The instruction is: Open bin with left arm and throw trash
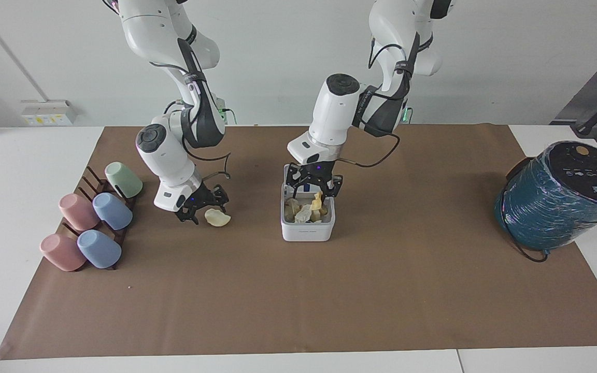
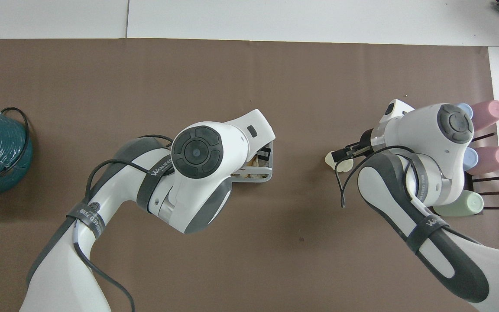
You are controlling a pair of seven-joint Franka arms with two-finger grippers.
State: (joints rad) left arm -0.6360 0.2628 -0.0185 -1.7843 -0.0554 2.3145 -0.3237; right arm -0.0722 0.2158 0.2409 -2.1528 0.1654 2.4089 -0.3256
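Now hovering open-fingered, left gripper [image 1: 313,187], over small white square bin [image 1: 307,229] at frame centre; right gripper [image 1: 201,203], fingers spread, nearing pale yellow peel [image 1: 217,217]; grasping it next.

The bin [image 1: 307,228] is white with a grey rim and holds pale yellow and white trash [image 1: 309,210]; another pale yellow peel [image 1: 217,217] lies on the brown paper [image 1: 298,300] covering the white table [image 1: 13,171]. The cups [image 1: 94,223] are pastel pink, blue and green on a dark brown rack [image 1: 91,181]. The wrapped cylinder [image 1: 552,207] is teal with a black top.
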